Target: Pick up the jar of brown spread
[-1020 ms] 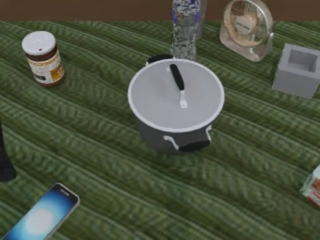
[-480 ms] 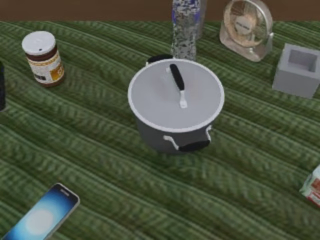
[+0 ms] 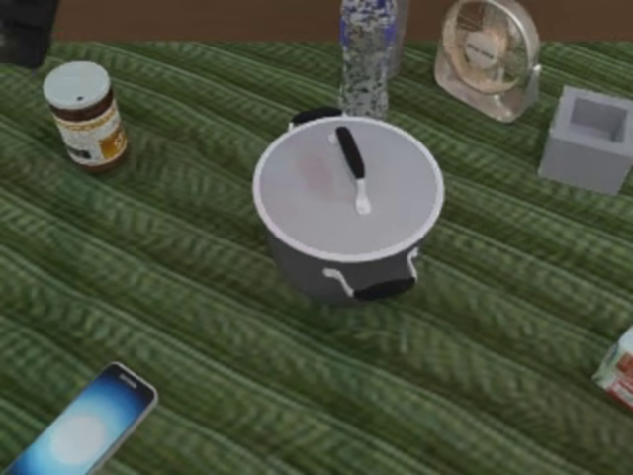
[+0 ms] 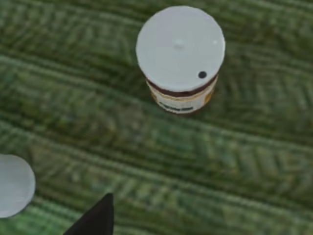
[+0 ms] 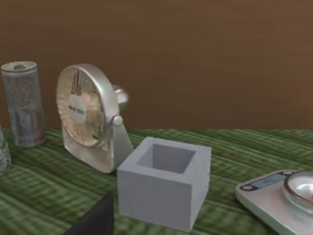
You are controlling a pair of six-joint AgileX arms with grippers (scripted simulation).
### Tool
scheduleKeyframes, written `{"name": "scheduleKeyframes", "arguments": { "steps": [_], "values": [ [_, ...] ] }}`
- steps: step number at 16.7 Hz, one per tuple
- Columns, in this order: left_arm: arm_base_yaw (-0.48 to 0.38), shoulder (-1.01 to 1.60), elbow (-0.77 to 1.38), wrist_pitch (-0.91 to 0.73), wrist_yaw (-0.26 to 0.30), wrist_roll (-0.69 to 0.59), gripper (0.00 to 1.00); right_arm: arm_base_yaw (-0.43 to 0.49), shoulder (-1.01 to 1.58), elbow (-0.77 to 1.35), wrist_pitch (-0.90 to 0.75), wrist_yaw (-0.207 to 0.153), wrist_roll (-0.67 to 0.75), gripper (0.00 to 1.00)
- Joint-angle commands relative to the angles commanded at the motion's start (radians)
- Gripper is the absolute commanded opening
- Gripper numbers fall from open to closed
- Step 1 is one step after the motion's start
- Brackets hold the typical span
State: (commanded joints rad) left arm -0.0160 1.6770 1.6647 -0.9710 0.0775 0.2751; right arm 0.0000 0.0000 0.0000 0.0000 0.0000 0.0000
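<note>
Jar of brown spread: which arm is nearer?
Left. The left gripper is at the top view's far-left corner, just beyond the jar of brown spread; its wrist camera looks down on it. The right arm is out of the top view.

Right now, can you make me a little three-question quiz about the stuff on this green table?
1. True or false: the jar of brown spread stands upright on the table's left side.
2. What colour is the jar's lid?
3. Which thing sits in the middle: A) the grey pot B) the phone C) the fan?

Key: 1 true. 2 white. 3 A.

The left gripper is at the far left corner near the jar; the right gripper is out of the top view.
</note>
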Motion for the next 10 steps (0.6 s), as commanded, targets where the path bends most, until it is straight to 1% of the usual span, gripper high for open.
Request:
{"name": "scheduleKeyframes", "arguments": {
  "steps": [6,10],
  "values": [
    [0.007,0.55,0.597,-0.307,0.014,0.099,1.0,0.0,0.0,0.0,0.0,0.0,0.0,1.0],
    [0.012,0.827,0.925,-0.456,0.019,0.151,1.0,0.0,0.0,0.0,0.0,0.0,0.0,1.0]
  ]
}}
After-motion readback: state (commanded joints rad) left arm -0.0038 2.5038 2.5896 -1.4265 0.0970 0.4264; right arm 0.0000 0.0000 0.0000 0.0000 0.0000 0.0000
